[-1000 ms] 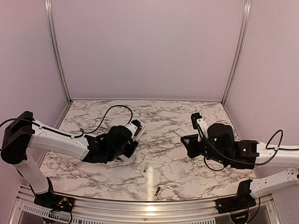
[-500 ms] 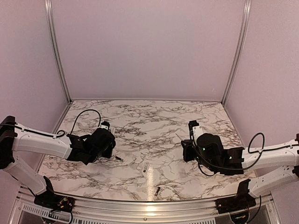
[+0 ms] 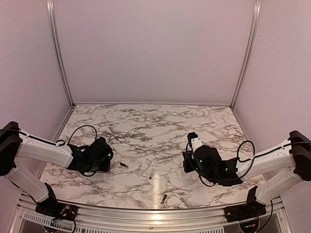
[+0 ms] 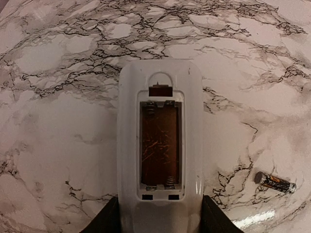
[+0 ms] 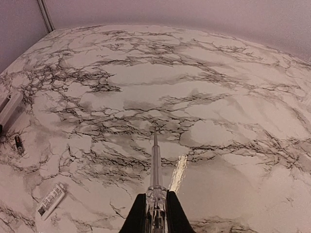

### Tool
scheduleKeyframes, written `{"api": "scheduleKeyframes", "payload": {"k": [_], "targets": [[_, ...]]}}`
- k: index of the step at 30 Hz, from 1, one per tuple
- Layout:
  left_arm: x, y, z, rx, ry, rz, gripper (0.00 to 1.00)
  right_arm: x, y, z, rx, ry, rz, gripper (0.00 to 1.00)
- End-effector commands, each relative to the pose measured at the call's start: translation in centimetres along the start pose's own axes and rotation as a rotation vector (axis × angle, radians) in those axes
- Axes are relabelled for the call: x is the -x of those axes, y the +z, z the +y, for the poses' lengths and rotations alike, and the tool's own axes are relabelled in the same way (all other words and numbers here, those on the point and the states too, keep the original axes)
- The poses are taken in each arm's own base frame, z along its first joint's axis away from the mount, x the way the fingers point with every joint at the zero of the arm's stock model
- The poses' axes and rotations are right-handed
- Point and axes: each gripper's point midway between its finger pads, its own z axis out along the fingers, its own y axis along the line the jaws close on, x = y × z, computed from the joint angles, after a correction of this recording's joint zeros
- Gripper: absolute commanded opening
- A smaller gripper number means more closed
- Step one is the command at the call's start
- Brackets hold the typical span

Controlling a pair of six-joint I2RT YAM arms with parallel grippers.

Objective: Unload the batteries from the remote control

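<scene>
My left gripper (image 4: 159, 216) is shut on the near end of the white remote control (image 4: 159, 82). Its dark-reddish battery recess (image 4: 160, 145) faces up and is empty. One battery (image 4: 274, 182) lies on the marble just right of the remote; it also shows in the top view (image 3: 124, 165). A second battery (image 3: 164, 198) lies near the front edge. In the top view my left gripper (image 3: 106, 156) covers the remote. My right gripper (image 5: 156, 209) is shut on the clear handle of a thin grey rod (image 5: 155, 160) that points away over the table; in the top view this gripper (image 3: 187, 151) is right of centre.
The short white cover piece (image 3: 152, 175) lies between the arms; it also shows in the right wrist view (image 5: 50, 200). The marble table (image 3: 160, 121) is walled at the back and sides, with a metal rail (image 3: 155, 216) along the front.
My left gripper has moved left and down toward the near left of the table with the remote. My right gripper has moved left and nearer with the rod. The batteries and cover have not moved.
</scene>
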Motion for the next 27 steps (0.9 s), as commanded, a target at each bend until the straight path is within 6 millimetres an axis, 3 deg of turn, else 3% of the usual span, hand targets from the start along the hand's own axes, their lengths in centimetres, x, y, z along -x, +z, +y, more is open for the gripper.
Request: {"api": "scheduleKeyframes", "payload": {"k": [1,3,8,15,27], "targets": [[-1.4,1.2,-0.1,-0.011,-0.036,0.054,0.04,0.5,0.7,0.3,-0.002,0.007,-0.033,0.00],[-1.9,1.6,0.0,0.001,-0.036,0.069,0.16,0.2,1.0,0.3,-0.006,0.003,-0.028,0.00],[-2.2,1.9,0.0,0.010,-0.036,0.083,0.58,-0.5,1.4,0.4,-0.010,-0.002,-0.018,0.00],[-1.3,1.0,-0.2,-0.012,-0.046,0.059,0.98,-1.4,2.0,0.7,-0.004,-0.001,-0.002,0.00],[2.6,-2.1,-0.8,-0.086,-0.036,-0.072,0.99,-3.3,3.6,2.4,0.063,-0.004,0.034,0.00]]}}
